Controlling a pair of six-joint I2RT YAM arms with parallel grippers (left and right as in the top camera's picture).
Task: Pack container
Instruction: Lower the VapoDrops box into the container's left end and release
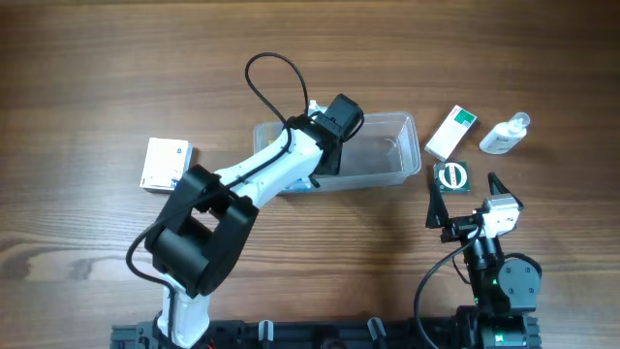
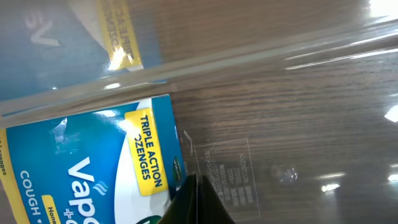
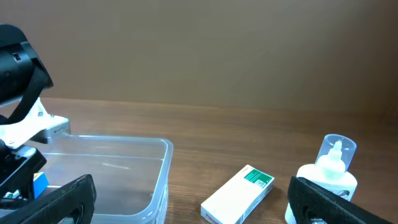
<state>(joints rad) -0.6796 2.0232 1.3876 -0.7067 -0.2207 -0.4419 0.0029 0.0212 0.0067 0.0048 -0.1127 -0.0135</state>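
**Overhead view.** The container (image 1: 392, 145), a clear shallow tub, stands on the wooden worktop (image 1: 116, 78) slightly right of centre. The left arm (image 1: 276, 165) reaches over its near left corner, the wrist housing hiding the tool beneath it. A white box (image 1: 165, 163) lies well to the left of the tub. To the right lie a white-and-green box (image 1: 450, 132) and a small white bottle (image 1: 505, 135). A dark square packet (image 1: 451, 176) lies just off the tub's near right corner. The right tool (image 1: 464, 184) sits by this packet with its fingers spread wide and nothing between them.

**Left wrist view.** A blue lozenge box (image 2: 93, 168), labelled "TRIPLE ACTION LOZENGES", lies flat on the tub's floor, mirrored in the clear wall above it. The left tool (image 2: 196, 200) shows as a dark wedge, its fingertips pressed together along a thin seam, just beside the box's corner.

**Right wrist view.** The right tool's fingers (image 3: 56, 199) stand far apart at the lower corners. The tub is ahead to the left, with the blue box visible through its wall; the white-and-green box and the bottle are to the right.
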